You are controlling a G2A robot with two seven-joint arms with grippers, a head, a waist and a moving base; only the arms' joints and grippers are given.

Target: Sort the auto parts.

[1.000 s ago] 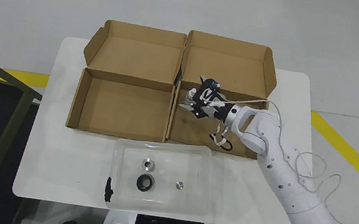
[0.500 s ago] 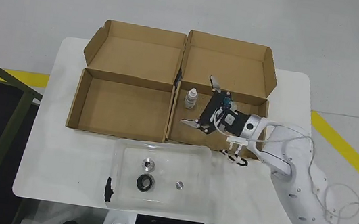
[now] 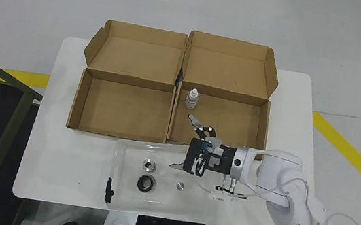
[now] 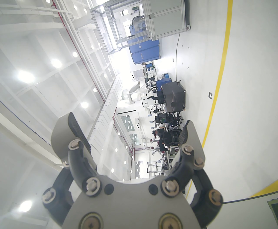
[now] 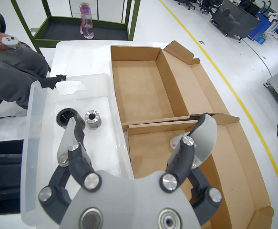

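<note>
Over the tray (image 3: pixel 115 172) edge, lower middle of the top view: right gripper (image 3: pixel 182 142), fingers spread wide, holding nothing. Guessing it's lining up a pick.
Tray: bearing (image 3: pixel 147 183), bushing (image 3: pixel 149 164) and a small silver part (image 3: pixel 180 185) sit loose, lower centre.
Right box (image 3: pixel 263 127): white bottle (image 3: pixel 192 98) in its upper-left corner, so probably its bin.
Left gripper (image 4: pixel 129 121): fingers spread too, gripping nothing. Parked out of the way, I guess.

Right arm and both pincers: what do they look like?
Right arm: white shell, dark wrist section, thin white cables looped outside. Right pincer and left pincer match: two curved grey fingers with black ribbed pads, black linkages, silver screws, on a rounded grey plate.
</note>
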